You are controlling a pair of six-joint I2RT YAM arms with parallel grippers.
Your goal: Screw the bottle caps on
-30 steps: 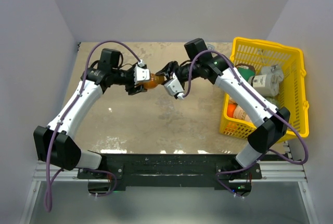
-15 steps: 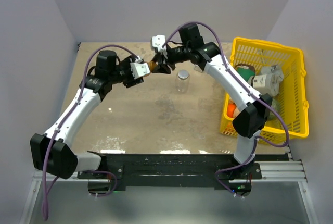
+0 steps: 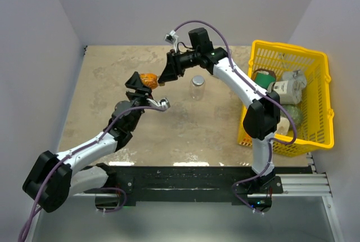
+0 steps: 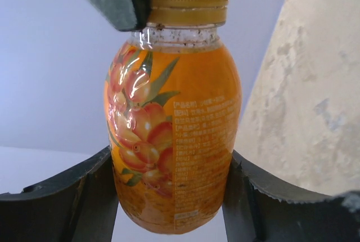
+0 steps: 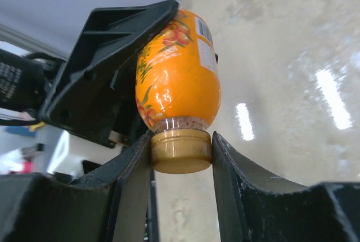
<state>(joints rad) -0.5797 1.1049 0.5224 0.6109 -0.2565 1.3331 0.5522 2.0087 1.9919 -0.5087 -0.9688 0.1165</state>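
Observation:
The orange bottle (image 3: 148, 79) is held off the table, lying roughly sideways between the two grippers. My left gripper (image 3: 142, 83) is shut on its body; in the left wrist view the bottle (image 4: 174, 140) fills the gap between the fingers of this gripper (image 4: 171, 169). The brownish-orange cap (image 5: 180, 151) sits on the bottle's neck, and my right gripper (image 5: 181, 152) is shut on it, also seen from above (image 3: 164, 75). The clear bottle (image 3: 197, 87) stands upright on the table just right of the grippers. No silver-grey cap shows apart from it.
A yellow basket (image 3: 320, 101) stands at the right edge and holds a green-lidded container (image 3: 265, 77), a white one (image 3: 288, 87) and others. Grey walls close in the table on the left, back and right.
The left arm has turned its gripper, and the orange bottle has shifted a little left and nearer. The right gripper has followed it and stays at the cap end. The clear bottle has not moved.

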